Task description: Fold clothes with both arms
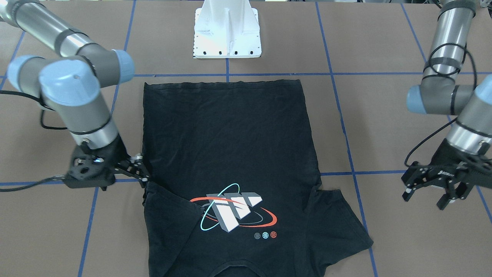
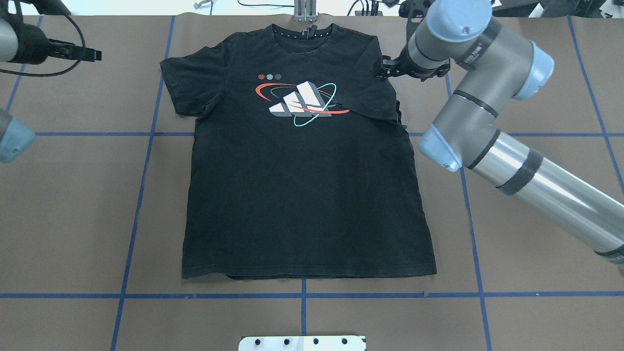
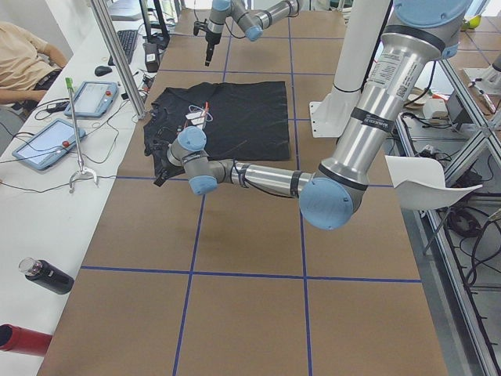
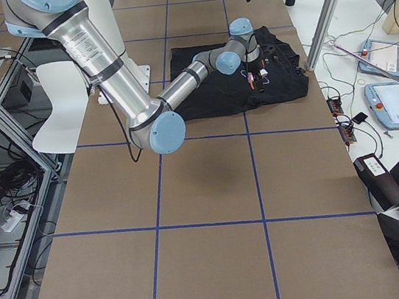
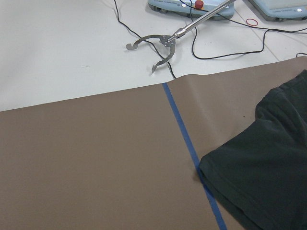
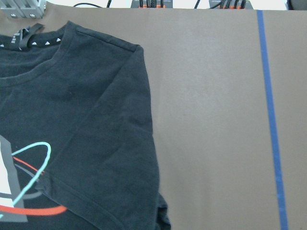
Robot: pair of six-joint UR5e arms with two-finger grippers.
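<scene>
Your left hand (image 1: 424,199) hovers over bare tabletop (image 2: 73,219) at the far left, fingers apart and holding nothing. The T-shirt (image 2: 302,195) lies to its right, well apart from it. The closest part is the left sleeve (image 2: 178,87), spread flat a little nearer than the hand. That is the relation to watch. The left arm is much the nearer one to this sleeve, so the matching inward fold looks like its job.

The shirt lies flat in the middle of the tabletop, print side up. Its long axis runs near to far, with the hem (image 2: 307,273) towards the white pedestal (image 2: 302,343) and the collar (image 2: 302,34) at the far edge. The cloth is black and lightly creased, with the orbit logo (image 2: 302,100) across the chest.

Further right, the right sleeve (image 2: 370,97) is folded in over the chest, its edge touching the logo. Your right hand (image 1: 141,168) sits just beside that fold at the shoulder. Its fingers look apart and grip no cloth.
</scene>
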